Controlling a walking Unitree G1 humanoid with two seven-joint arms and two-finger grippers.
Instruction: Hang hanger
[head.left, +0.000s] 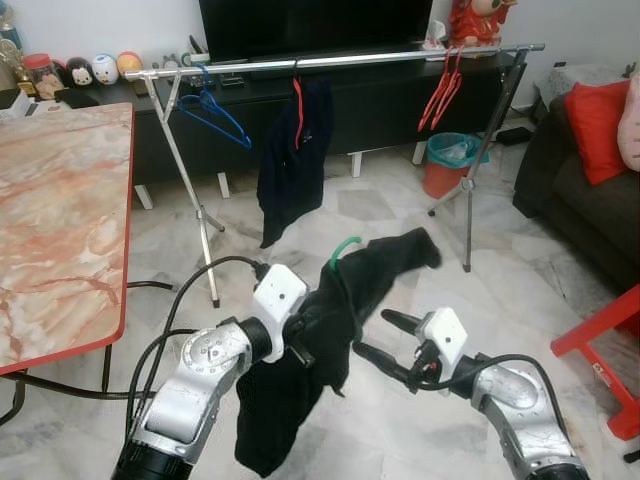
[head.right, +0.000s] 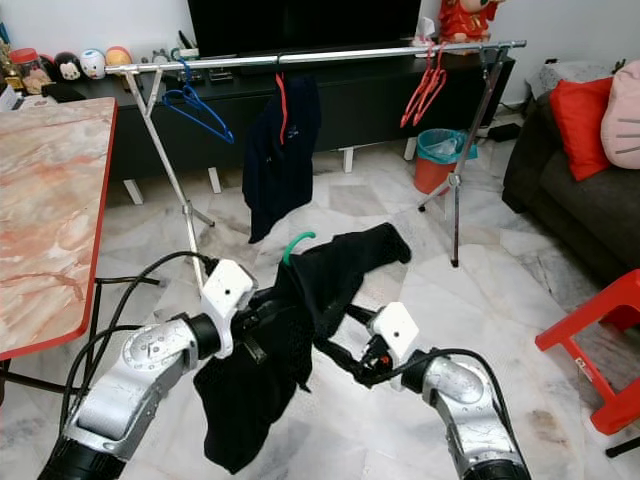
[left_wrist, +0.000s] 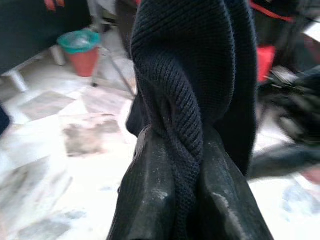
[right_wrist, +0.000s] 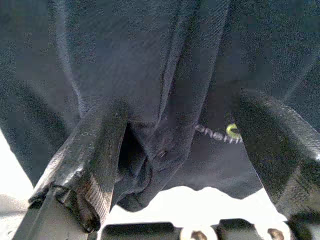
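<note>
We hold a dark garment (head.left: 330, 330) low in front of us, on a green hanger (head.left: 345, 247) whose hook pokes up above the cloth, so that the hook stays free for the rail. Our left gripper (left_wrist: 175, 200) has its jaws clenched on a twisted fold of the knit, carrying the weight while the rest hangs toward the floor. Our right gripper (right_wrist: 180, 165) sits just beside the garment with jaws spread wide; the cloth drapes between its fingers (right_wrist: 95, 150), touching at least one, but nothing is pinched, so we judge it is steadying or about to regrip. Well beyond, across the marble floor (head.left: 400, 210), stands the rail (head.left: 340, 60), already carrying a blue hanger (head.left: 215, 110), another dark garment (head.left: 295, 160) and red hangers (head.left: 440, 95). We still have to close that gap and lift the hook over the rail.
</note>
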